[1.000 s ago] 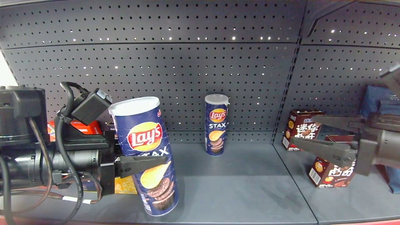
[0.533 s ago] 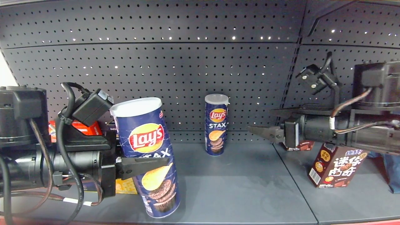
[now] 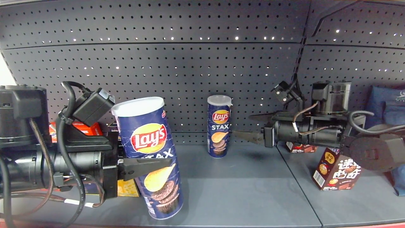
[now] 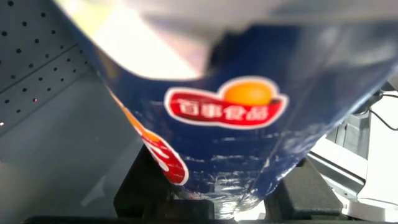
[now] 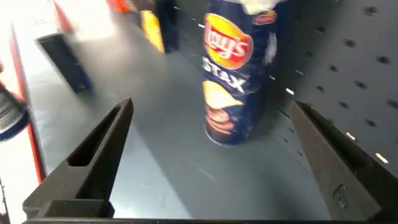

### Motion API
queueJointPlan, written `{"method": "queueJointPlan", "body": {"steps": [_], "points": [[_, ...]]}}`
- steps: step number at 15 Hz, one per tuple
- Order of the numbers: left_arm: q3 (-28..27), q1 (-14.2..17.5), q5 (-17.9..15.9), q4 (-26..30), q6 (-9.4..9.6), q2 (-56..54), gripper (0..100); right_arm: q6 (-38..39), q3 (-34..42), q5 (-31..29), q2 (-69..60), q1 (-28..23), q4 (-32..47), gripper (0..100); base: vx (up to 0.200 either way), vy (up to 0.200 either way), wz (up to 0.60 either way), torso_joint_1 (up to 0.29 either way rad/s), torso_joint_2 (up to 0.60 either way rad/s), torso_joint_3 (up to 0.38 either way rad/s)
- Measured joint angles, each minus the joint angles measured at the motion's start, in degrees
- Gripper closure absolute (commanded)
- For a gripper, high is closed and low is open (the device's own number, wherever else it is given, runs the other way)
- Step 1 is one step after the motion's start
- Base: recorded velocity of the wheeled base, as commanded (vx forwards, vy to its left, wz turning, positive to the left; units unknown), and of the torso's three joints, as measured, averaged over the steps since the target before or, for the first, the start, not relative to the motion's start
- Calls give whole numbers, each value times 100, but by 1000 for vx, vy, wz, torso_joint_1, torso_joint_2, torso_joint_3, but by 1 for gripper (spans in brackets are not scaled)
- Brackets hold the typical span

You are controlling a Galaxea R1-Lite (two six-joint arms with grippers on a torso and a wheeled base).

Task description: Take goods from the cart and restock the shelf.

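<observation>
Two chip cans [image 3: 147, 139] [image 3: 219, 126], two brown snack boxes [image 3: 335, 172] [image 3: 300, 147], one red box [image 3: 87, 129], one yellow box [image 3: 126, 187].

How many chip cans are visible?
2. One chip can is tilted at the front left of the shelf, gripped by the left end effector. The other can stands upright at the back by the pegboard, near the open right end effector. More may be hidden.
</observation>
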Motion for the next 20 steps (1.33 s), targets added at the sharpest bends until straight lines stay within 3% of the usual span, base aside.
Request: {"method": "queueJointPlan", "body": {"steps": [8, 20], "points": [[-96, -26, -9, -1, -2, 20, 100, -9, -116, 667, 547, -196, -524, 0, 0, 0, 0, 0, 0, 0], [-72, -44, -15, 2, -2, 26, 100, -446, -686, 703, 1432, -182, -745, 0, 0, 0, 0, 0, 0, 0]]}}
